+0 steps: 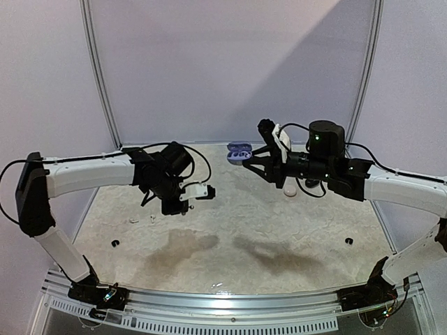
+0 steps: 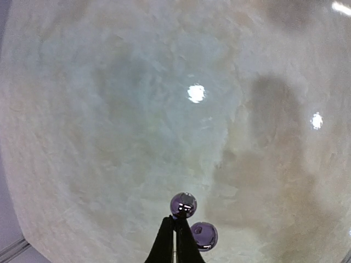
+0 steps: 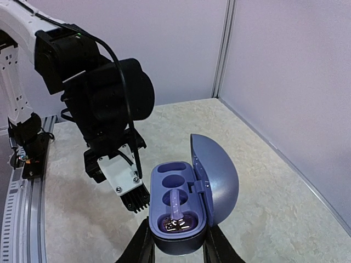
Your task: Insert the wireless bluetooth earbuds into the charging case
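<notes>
Purple earbud (image 2: 183,204) pinched in left fingers (image 2: 163,245) — right fingers (image 3: 140,247), mostly cropped, grip open charging case (image 3: 216,175).

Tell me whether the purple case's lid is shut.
No, the lid stands open, hinged up beside the case in the right claw.

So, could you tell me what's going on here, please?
The right gripper holds an open purple charging case up in the air with its lid tipped back. One socket looks filled and the other is empty. The left gripper, shut on a glossy purple earbud, hovers above the table well away from and below the case. That bud is not yet in.
</notes>
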`<control>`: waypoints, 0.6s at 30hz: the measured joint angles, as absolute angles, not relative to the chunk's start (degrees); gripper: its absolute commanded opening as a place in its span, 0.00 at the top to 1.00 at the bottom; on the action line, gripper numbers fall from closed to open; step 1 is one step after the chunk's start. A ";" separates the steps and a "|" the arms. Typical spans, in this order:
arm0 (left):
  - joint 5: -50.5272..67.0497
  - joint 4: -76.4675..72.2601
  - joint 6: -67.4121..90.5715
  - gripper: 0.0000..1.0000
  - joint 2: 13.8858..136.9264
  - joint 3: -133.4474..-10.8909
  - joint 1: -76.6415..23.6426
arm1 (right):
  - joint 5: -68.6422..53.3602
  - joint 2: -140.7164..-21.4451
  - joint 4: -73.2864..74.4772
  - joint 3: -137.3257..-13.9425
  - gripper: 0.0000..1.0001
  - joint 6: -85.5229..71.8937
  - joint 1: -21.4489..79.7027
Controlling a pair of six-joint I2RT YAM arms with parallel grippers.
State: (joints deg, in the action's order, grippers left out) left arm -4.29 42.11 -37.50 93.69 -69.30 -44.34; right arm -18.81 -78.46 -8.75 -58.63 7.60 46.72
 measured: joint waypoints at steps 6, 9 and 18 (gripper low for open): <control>-3.40 41.17 -37.23 1.00 97.27 -62.54 -44.51 | -20.43 -74.63 -7.20 -55.81 1.00 11.05 48.21; -3.42 40.99 -37.32 1.00 97.56 -61.28 -44.62 | -22.96 -71.88 -7.46 -55.96 1.00 14.13 49.50; -3.38 38.41 -38.06 1.00 97.65 -58.76 -44.75 | -29.41 -70.83 -6.87 -61.28 1.00 20.97 51.35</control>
